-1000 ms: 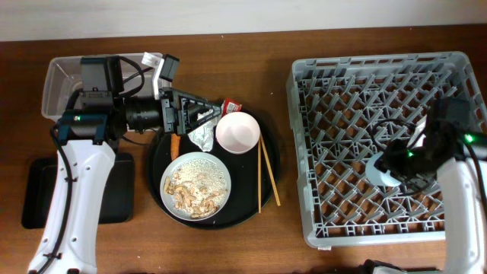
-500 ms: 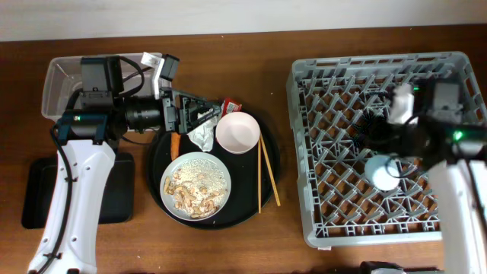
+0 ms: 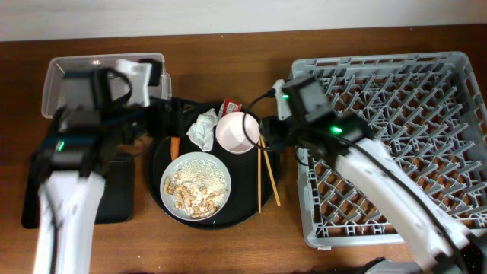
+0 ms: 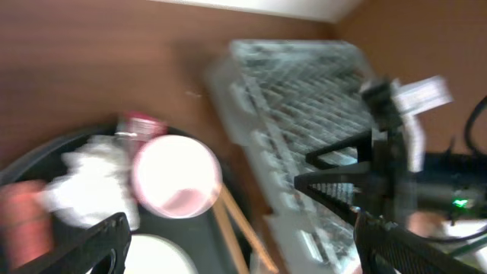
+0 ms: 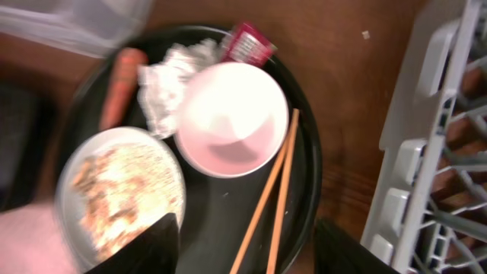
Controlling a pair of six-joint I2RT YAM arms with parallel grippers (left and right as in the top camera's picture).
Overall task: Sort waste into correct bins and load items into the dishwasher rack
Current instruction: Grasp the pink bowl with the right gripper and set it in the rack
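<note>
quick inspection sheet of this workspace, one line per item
surface: brown wooden table
job's things: round tray holds plate of scraps, bowl, napkin, wrapper, orange piece, chopsticks; tub and black bin at the left; rack at the right; cup not seen
clutter: nothing seen
grippers: left gripper open, empty; right gripper open, empty, above the round tray
cables: black loops on the left arm
surroundings: pale wall behind the table
</note>
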